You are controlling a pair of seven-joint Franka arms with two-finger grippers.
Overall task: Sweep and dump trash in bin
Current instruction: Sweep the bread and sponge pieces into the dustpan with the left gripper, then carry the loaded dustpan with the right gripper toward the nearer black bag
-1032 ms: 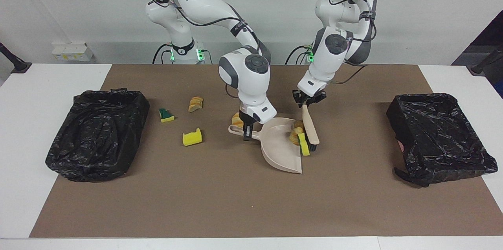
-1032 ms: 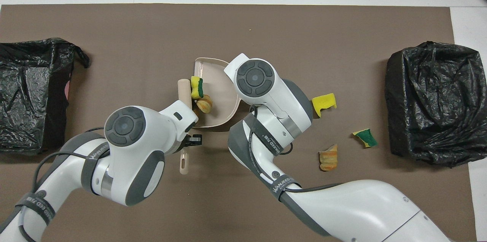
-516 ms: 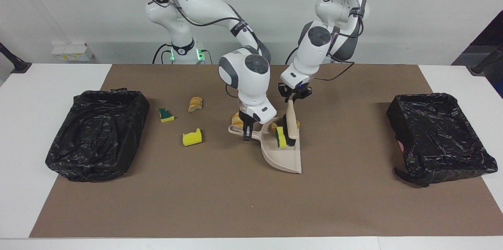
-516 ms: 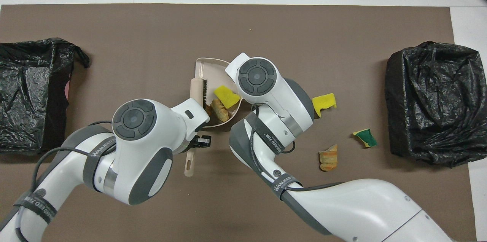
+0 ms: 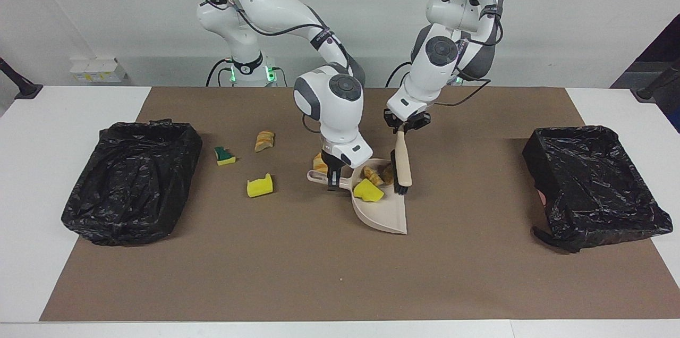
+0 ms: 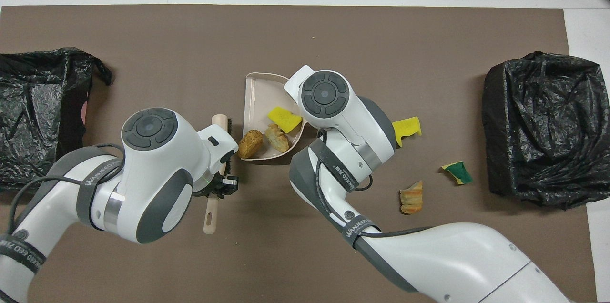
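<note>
Here the left claw (image 5: 406, 126) clamps the brush (image 5: 402, 165); the right claw (image 5: 333, 177) grips the dustpan (image 5: 383, 216).

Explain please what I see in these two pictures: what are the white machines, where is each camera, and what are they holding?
They are two robot arms at a table. One picture faces them from across the table; the other looks down from above their own end. The left tool is shut on a brush, which hangs beside the dustpan. The right tool is shut on the dustpan's handle. In the pan lie a yellow sponge piece and two bread-like chunks. Three more scraps lie on the brown mat, toward the right arm's end. A black-lined bin stands at each end.
</note>
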